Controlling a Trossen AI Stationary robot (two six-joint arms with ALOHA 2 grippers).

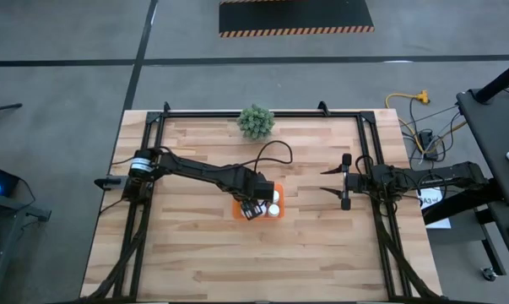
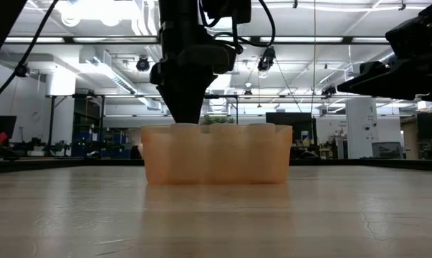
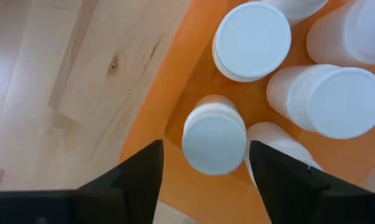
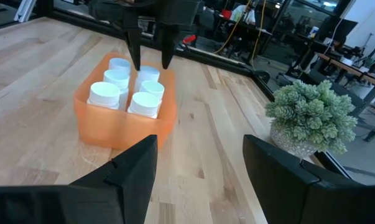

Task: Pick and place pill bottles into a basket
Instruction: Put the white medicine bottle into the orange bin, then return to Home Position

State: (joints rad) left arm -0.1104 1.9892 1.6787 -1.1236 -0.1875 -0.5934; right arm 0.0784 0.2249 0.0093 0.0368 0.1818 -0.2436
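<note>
From my station, the left arm reaches from the table's (image 1: 195, 262) left edge toward the middle, and its left pincer (image 1: 256, 205) hangs straight over the orange basket (image 1: 237, 211). Through the left wrist camera I see the two dark fingers (image 3: 140, 180) spread apart, with one pill bottle (image 3: 213, 138) standing between them in the basket's corner; the fingers do not touch it, so the left pincer is open and holds nothing. Other white-capped bottles (image 3: 252, 38) stand packed just beside it on the orange floor.

The basket sits near the middle of the table. In the low camera its translucent orange wall (image 2: 216, 154) rests flat on the wood, with the left arm coming down from above onto its left part. From the right wrist camera I count six bottles (image 4: 104, 94) upright inside the basket (image 4: 122, 130), in two rows, the left pincer's fingertips (image 4: 135, 59) poised among the far ones.

A small green plant (image 1: 256, 122) stands near the table's far edge, well apart from the basket.

To the right, the right pincer (image 1: 333, 185) waits above bare wood, fingers (image 4: 134, 165) wide open and empty, pointing toward the basket.
</note>
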